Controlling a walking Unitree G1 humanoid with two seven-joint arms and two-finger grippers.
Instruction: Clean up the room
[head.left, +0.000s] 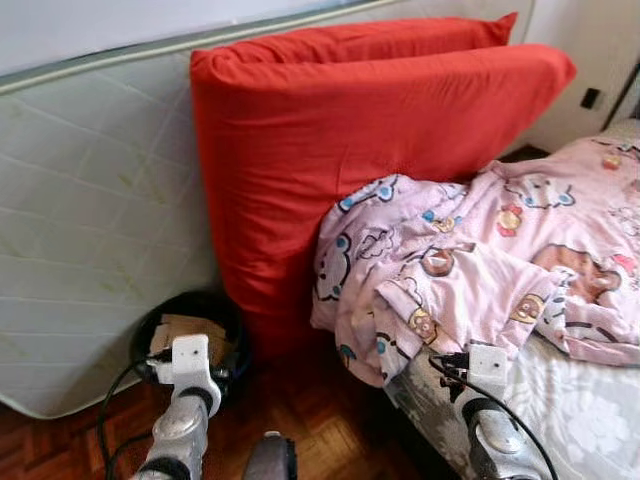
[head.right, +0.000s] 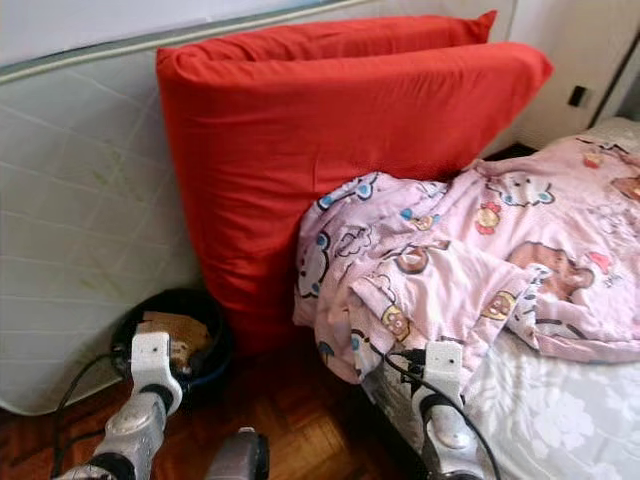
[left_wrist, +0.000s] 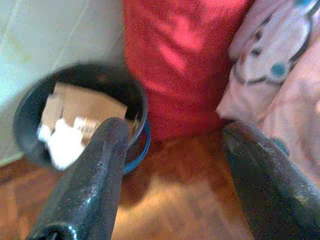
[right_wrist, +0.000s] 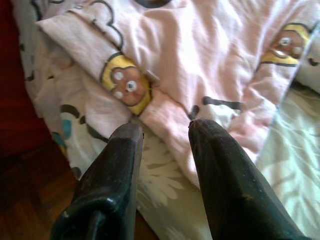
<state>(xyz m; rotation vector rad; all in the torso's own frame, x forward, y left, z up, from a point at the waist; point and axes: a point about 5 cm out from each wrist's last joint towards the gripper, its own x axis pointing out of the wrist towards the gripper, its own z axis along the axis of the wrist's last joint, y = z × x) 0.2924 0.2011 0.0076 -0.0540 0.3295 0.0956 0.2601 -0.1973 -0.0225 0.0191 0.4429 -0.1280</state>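
**Right arm at the blanket's hem, bin on the other side**

Pink cartoon blanket (head.left: 500, 260) lies heaped at right of the head frame, over the bed (head.left: 580, 420), spilling off the near corner toward the parquet floor (head.left: 320, 420). Its long run goes from lower centre up to the right edge.

Right gripper (right_wrist: 165, 127) points straight at the hanging hem, jaws parted by a narrow gap, nothing between them; tips sit just short of a fold by a yellow bear print. This arm is plainly the nearer one to the cloth.

Left gripper (left_wrist: 175, 145) has jaws spread wide, empty, aimed at the floor between the black bin (head.left: 190, 335) and the red cushions (head.left: 350, 150). Bin at lower left holds cardboard and white scraps.

Cushions lean against an upended mattress (head.left: 90, 220), upper left; the blanket's edge is touching them.

Judgement: blanket is the likely target; a forward reach by the right arm meets it. Loose folds may bunch.
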